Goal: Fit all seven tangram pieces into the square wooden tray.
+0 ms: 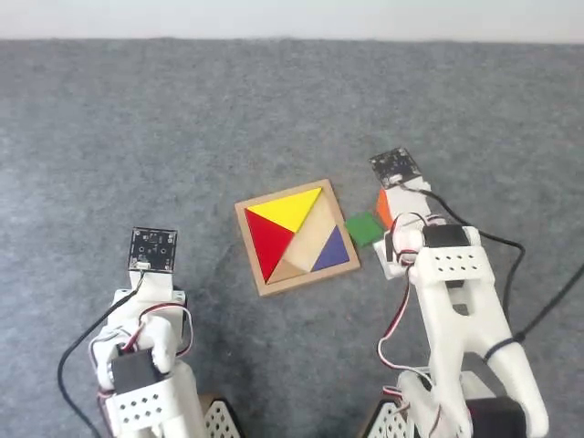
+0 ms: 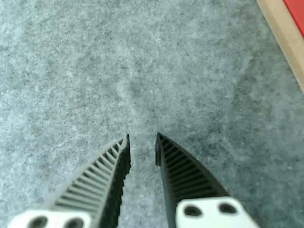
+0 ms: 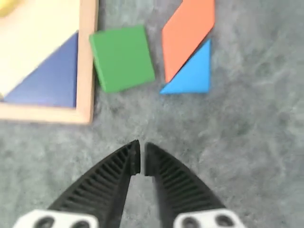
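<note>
Right gripper (image 3: pixel 141 159) hangs over bare table with its fingertips all but touching and nothing between them. The left gripper (image 2: pixel 142 142) waits near the table's front-left corner, tips a narrow gap apart, also empty.

The square wooden tray (image 1: pixel 248 248) lies about mid-table, turned a little askew. In it sit a yellow triangle (image 1: pixel 287 208), a red triangle (image 1: pixel 267 239) and a blue triangle (image 1: pixel 330 248). I cannot tell whether the pale area between them is bare floor or an unpainted piece.

Three pieces lie outside, on the side toward the table's right edge. The green square (image 3: pixel 122 58) is just beside the tray's rim. Past it, the orange parallelogram (image 3: pixel 187 38) lies with the light blue triangle (image 3: pixel 192 71) touching one of its edges.

These look like thin, flat, painted wood, so they are probably light and rigid (nothing that would crush). Their smooth faces may slip in a shallow pinch. Lying flat on the felt-like table cover, each is best taken across two opposite edges. For the green square I would use the pair of sides running away from the rim, since the side facing it leaves little room for a finger. The orange piece offers only its free edges, because the blue triangle blocks one.

No readable writing shows; the marks on the wrist circuit boards (image 1: pixel 153 249) are too small to make out.
</note>
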